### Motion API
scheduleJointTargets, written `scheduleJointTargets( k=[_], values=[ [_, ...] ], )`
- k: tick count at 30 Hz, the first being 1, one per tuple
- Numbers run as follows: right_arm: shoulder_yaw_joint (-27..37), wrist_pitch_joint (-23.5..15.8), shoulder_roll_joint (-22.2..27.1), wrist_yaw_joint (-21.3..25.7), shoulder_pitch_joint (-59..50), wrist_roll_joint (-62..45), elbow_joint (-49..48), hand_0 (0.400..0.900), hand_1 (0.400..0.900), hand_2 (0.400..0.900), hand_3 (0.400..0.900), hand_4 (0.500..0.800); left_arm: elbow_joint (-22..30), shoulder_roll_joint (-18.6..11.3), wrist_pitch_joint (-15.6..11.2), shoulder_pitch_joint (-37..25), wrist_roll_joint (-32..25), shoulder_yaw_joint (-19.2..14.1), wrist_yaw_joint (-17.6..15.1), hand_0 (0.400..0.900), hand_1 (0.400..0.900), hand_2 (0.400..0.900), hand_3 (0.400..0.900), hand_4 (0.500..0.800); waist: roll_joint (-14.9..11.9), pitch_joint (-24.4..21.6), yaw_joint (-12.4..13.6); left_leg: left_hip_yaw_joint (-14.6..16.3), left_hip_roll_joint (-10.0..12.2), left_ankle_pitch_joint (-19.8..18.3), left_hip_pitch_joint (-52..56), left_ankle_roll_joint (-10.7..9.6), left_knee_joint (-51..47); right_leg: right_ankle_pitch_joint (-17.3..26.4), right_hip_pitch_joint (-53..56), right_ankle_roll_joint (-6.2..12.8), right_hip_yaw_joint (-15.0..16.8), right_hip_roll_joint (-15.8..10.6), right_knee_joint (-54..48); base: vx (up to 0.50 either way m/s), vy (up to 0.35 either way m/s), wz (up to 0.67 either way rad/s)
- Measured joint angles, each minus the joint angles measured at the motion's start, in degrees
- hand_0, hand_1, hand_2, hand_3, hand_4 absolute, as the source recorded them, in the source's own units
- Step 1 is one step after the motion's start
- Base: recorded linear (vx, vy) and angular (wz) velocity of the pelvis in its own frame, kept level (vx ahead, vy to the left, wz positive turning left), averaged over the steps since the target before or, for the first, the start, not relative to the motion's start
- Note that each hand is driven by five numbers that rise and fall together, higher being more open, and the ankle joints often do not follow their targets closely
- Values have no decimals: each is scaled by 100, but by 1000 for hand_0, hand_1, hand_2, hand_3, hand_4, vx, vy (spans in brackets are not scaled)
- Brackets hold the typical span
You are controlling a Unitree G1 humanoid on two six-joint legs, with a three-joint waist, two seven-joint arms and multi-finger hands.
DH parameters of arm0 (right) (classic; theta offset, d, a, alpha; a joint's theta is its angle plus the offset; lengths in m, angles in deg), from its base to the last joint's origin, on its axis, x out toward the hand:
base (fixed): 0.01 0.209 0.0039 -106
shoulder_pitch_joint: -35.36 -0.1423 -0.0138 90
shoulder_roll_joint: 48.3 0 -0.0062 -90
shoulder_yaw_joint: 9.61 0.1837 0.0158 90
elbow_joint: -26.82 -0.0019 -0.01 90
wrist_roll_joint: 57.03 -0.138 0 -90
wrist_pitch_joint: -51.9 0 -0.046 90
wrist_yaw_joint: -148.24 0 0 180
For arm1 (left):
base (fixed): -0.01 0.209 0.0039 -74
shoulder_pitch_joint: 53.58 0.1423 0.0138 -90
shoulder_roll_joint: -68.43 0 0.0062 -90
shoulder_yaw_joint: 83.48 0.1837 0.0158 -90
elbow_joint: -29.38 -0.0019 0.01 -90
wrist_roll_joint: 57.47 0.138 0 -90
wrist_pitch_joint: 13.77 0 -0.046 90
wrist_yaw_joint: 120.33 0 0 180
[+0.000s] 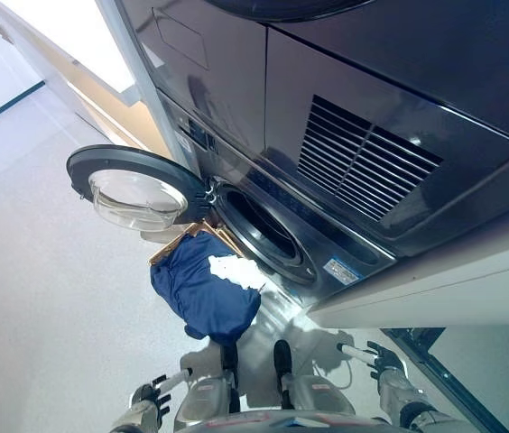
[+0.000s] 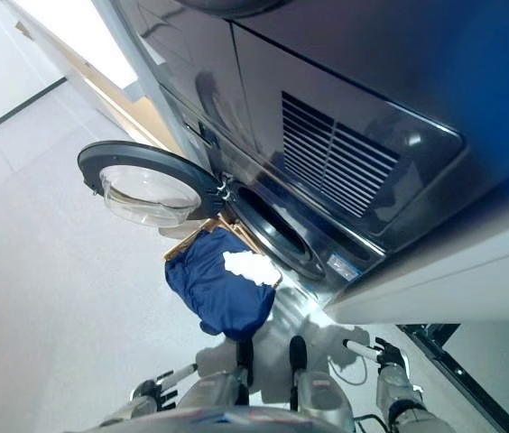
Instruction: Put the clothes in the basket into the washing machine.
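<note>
**Laundry run: door open, nothing loaded yet**

Barely started, going by the look of things. Washing machine [image 1: 327, 180] standing dark and glossy, round door [image 1: 137, 188] swung wide to the left, drum opening [image 1: 262, 227] clear and, as far as can be seen, with nothing in it. So door part done, everything else left: grab, lift, stuff in, probably more than once.

Basket [image 1: 178, 244] parked on the floor right in front of the opening, just below the door. Only a sliver of tan rim showing, since the load is heaped over it. Mostly one big dark blue garment [image 1: 202, 290], soft and crumpled, spilling over the near edge toward the robot, with a small white cloth [image 1: 236, 270] bunched on top near the machine side.

Left hand [image 1: 151, 393] low at the bottom edge, fingers relaxed and spread, holding nothing. Right hand [image 1: 376, 358] same deal on the other side, loosely opened out, nothing in it, well apart from the clothes.
</note>
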Motion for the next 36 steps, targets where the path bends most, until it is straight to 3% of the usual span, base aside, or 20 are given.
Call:
scheduleJointTargets(
  k=[7, 13, 21, 26, 29, 36],
  values=[
    [-586, 53, 23, -417, -85, 214, -477, 900, 900, 900, 900, 800, 181, -292, -105, -91, 32, -7, 4, 900, 900, 900, 900, 800, -161, -16, 130, 86, 10, -73, 57, -5, 0, -22, 8, 50, 123, 8, -2, -30, 67, -4],
    [-1220, 49, 38, -612, -472, 312, -810, 900, 900, 900, 900, 800, 329, -310, -139, -274, -139, 12, -16, 900, 900, 900, 900, 800, -279, 85, 177, 91, 15, -4, -501, 1, 163, 30, -554, 57, 120, 15, 151, -114, 51, 0],
    [-1991, 44, 15, -1035, -1651, 312, -1130, 900, 900, 900, 900, 800, 521, -410, -366, -907, -501, 102, -80, 900, 900, 900, 900, 800, -263, 733, 434, 36, 10, 32, -1039, 4, 434, 52, -1091, 42, 70, 6, 474, -89, 29, 4],
    [-2265, 3, -92, -966, -2600, 315, -1095, 900, 900, 900, 900, 800, 700, -438, -497, -1327, -885, 139, -283, 900, 900, 900, 900, 800, -211, 1187, 566, -21, 1, -64, -1604, 7, 957, -95, -1707, 39, 52, -6, 1116, -100, 35, 5],
    [-2469, -5, -238, -897, -3064, 341, -1085, 900, 900, 900, 900, 800, 767, -446, -606, -1568, -1124, 280, -357, 900, 900, 900, 900, 800, -204, 1384, 627, -70, -86, -211, -2036, 13, 1447, -430, -2263, 29, -5, -84, 1938, -88, 42, 15],
    [-2708, -2, -555, -547, -3650, 717, -722, 900, 900, 900, 900, 800, 1342, -424, -728, -1674, -1468, 520, -598, 900, 900, 900, 900, 800, -217, 1639, 771, -351, -181, -375, -3076, -48, 2359, -817, -3289, -3, -232, -246, 3032, -58, 24, 21]
  ],
)
